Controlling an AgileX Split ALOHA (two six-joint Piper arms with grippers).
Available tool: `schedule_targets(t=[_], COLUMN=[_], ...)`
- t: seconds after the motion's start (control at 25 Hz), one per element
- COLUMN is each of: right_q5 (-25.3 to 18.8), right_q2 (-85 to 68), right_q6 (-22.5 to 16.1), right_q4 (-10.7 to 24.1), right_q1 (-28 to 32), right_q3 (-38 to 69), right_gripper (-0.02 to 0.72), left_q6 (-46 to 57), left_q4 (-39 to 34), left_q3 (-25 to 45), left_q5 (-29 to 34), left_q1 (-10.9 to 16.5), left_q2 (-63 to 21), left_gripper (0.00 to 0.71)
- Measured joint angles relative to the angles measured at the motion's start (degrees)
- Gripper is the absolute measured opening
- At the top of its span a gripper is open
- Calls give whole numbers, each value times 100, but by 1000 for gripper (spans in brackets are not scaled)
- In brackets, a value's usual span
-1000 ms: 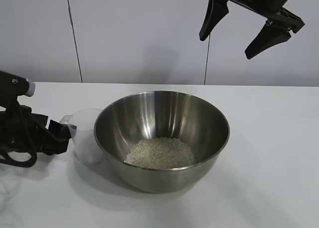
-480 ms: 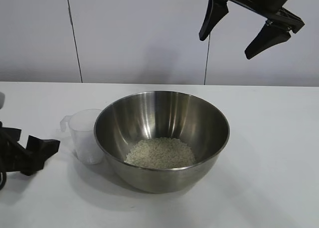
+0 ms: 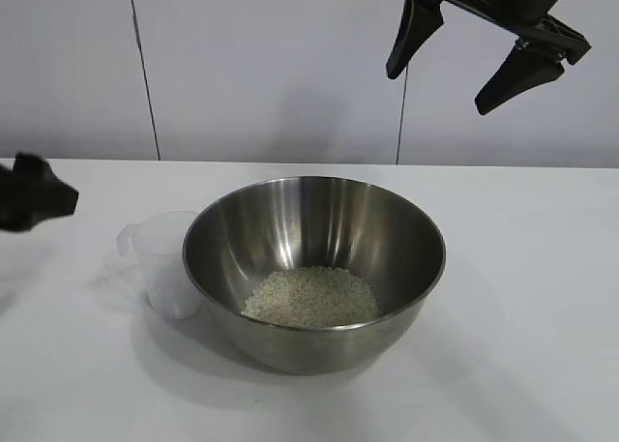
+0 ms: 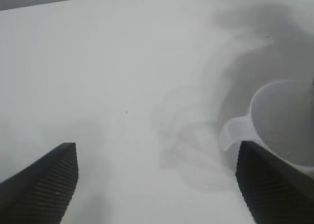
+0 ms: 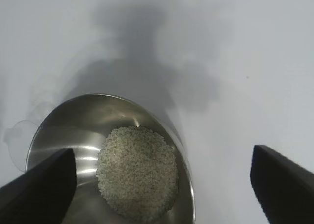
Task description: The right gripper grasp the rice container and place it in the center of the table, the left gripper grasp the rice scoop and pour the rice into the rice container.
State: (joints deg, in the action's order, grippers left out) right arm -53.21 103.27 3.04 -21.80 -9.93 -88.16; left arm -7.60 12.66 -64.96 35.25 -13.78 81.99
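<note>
- The large round stainless-steel rice container [image 3: 314, 268] sits near the middle of the plain white table [image 3: 522, 345], with a small heap of off-white rice [image 3: 309, 297] in its bottom.
- The small clear plastic rice scoop [image 3: 166, 263] stands upright on the table, right against the container's left side, its handle turned away from the bowl; it looks empty.
- The black two-fingered left gripper [image 4: 157, 182] hovers off the table to the scoop's left, fingers spread wide and holding nothing.
- The black right gripper [image 3: 479, 60] hangs high above the container's far right side, fingers released and empty.
</note>
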Motion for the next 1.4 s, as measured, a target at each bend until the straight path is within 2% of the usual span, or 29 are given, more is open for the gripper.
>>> schedule_targets(t=[0.08,0.2,0.32,0.48,0.68,1.0,1.4], right_q5=[-23,-111,-177,-239,-245,-250,-252], right_q2=[0,0,0,0,0,0,0], right_q6=[0,0,0,53,130,147,147], right_q4=[-58,-150,-180,-352,-508,-514,-504], right_q1=[0,0,0,0,0,0,0], right_q3=[0,0,0,0,0,0,0], right_gripper=[670,681,686,686,692,694,694], left_q6=[-335,-545,-533,-367,-337,-324,-324], left_q4=[809,1695,2179,2449,2460,2492,2498], left_q3=[-562,-1119,-1400,-1583,-1609,-1613,-1613], left_q5=[809,1563,1806,2003,2070,2064,1583], left_q1=[0,-7,-7,-7,-7,-7,-7], left_q2=[199,661,1081,1573,1883,2035,2053], left_gripper=[672,681,685,686,686,686,686])
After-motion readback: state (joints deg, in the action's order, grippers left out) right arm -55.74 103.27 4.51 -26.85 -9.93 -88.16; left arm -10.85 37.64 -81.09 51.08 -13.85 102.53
